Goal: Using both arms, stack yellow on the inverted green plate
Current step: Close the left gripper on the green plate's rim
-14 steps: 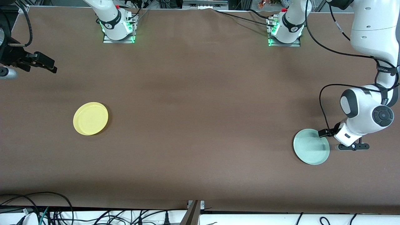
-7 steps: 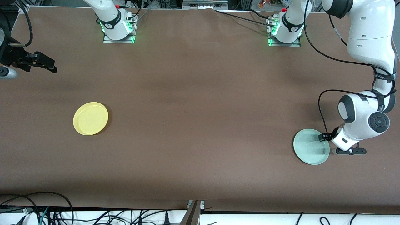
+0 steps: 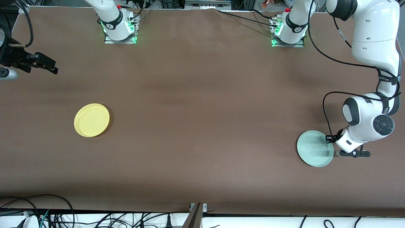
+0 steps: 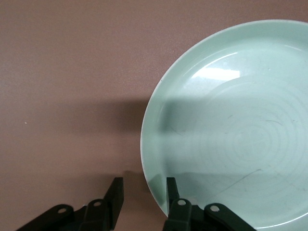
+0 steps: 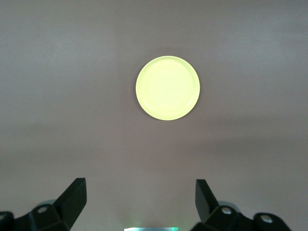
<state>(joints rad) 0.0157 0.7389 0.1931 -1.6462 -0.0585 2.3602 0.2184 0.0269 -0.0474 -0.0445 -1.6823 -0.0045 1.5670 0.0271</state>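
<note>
Partly, the left gripper [image 4: 144, 197] hides the green plate [image 4: 231, 130] rim.

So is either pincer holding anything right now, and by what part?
Nothing is held. The left pincer straddles the green plate rim, open; the right pincer waits open.

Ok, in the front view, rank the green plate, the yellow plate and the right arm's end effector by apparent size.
1. Right end effector: largest as shown, though it sits up off the table, so its true size is unsure.
2. Green plate and yellow plate: look about alike, so unranked.
</note>
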